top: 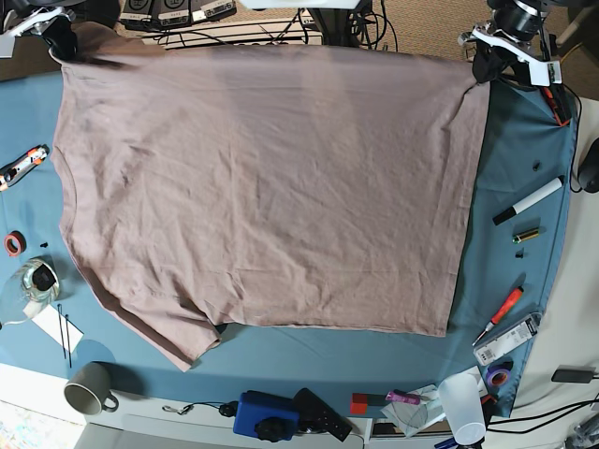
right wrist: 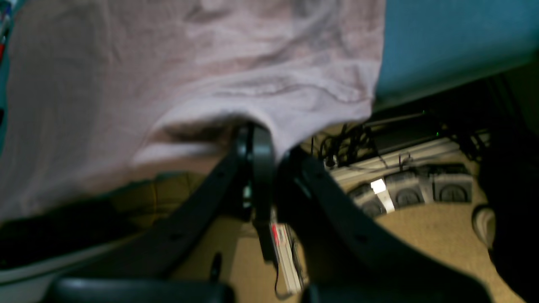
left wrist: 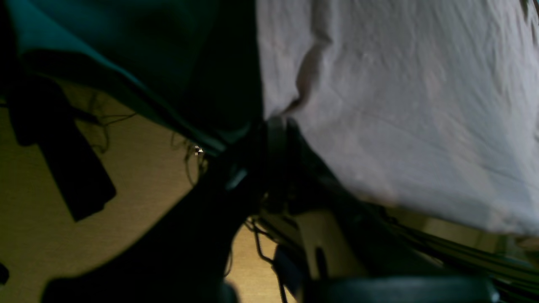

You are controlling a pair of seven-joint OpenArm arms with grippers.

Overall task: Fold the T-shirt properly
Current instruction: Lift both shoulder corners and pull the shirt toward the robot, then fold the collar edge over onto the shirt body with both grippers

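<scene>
Now both grippers pinch the T-shirt (top: 271,187) at its far edge, left gripper (top: 487,64) right, right gripper (top: 64,42) left; it lies spread flat on the cloth (top: 510,243). Next, probably fold nearward evenly.

We look straight down from overhead in the base view, far enough back to take in the whole table (top: 524,140) and the spread T-shirt (top: 271,187). The left wrist camera sits on the arm at that view's upper right, close behind the left gripper (left wrist: 276,122), looking along its fingers at the shirt's edge and the floor (left wrist: 139,189) below. The right wrist camera rides the arm at the upper left, equally close behind the right gripper (right wrist: 254,134), facing the shirt's far edge, the table and floor. Both wrist views are blurred. All three share the T-shirt and the blue cloth.
</scene>
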